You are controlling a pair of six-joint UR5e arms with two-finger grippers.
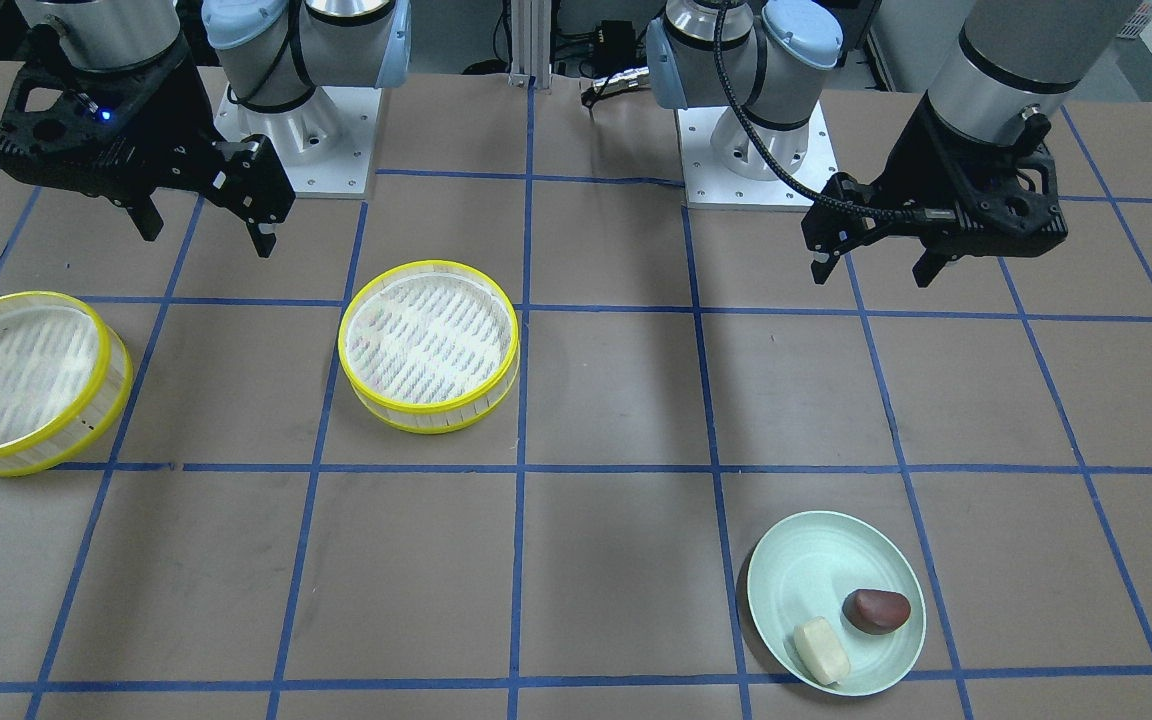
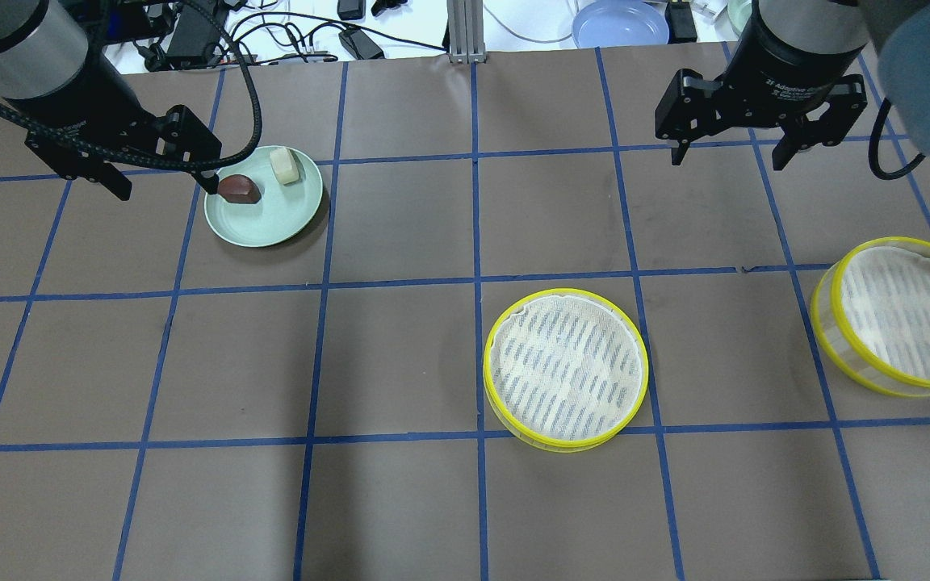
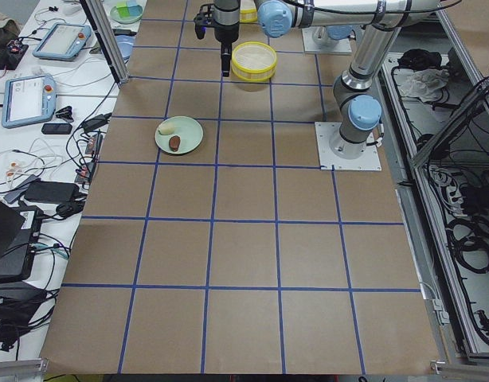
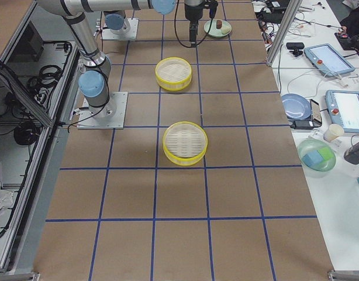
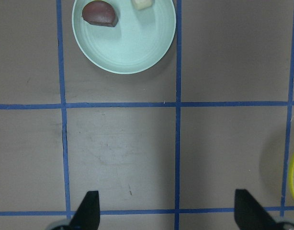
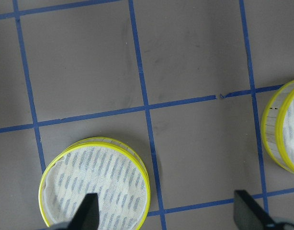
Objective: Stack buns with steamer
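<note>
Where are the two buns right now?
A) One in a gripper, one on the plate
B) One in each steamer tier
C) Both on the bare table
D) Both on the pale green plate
D: the cream bun and the reddish-brown bun lie side by side on the pale green plate, while the middle steamer tier and the end steamer tier hold nothing.

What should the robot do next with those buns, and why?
Probably the left gripper, open and empty, should move toward the brown bun on the green plate: it hangs closest, and both steamer tiers are empty.
</note>
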